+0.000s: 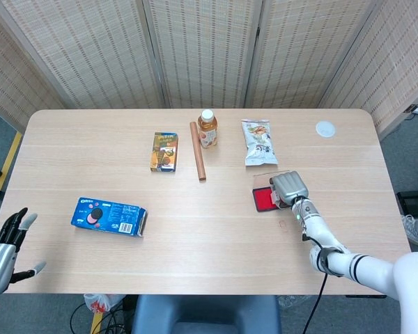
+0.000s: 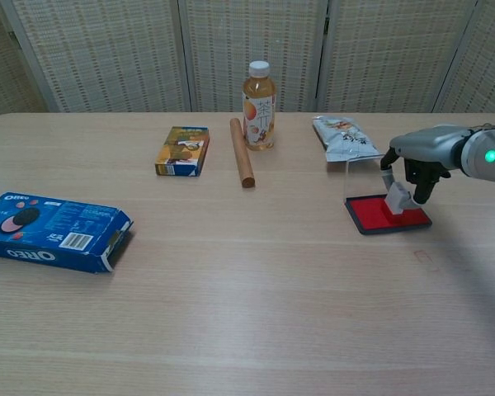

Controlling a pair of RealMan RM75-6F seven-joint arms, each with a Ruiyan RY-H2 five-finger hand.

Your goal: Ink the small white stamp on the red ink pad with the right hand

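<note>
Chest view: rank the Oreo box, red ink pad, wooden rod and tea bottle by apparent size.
1. Oreo box, though it sits nearest the camera.
2. Tea bottle.
3. Red ink pad, partly hidden by the right hand.
4. Wooden rod.

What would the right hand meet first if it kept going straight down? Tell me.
Likely the red ink pad: the right hand points its fingers down, holding the stamp at the pad's surface; actual contact is hard to judge.

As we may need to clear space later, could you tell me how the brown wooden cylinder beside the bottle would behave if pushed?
The brown wooden cylinder lies on its side, so it would probably roll sideways. It looks rigid and unlikely to bend.
</note>
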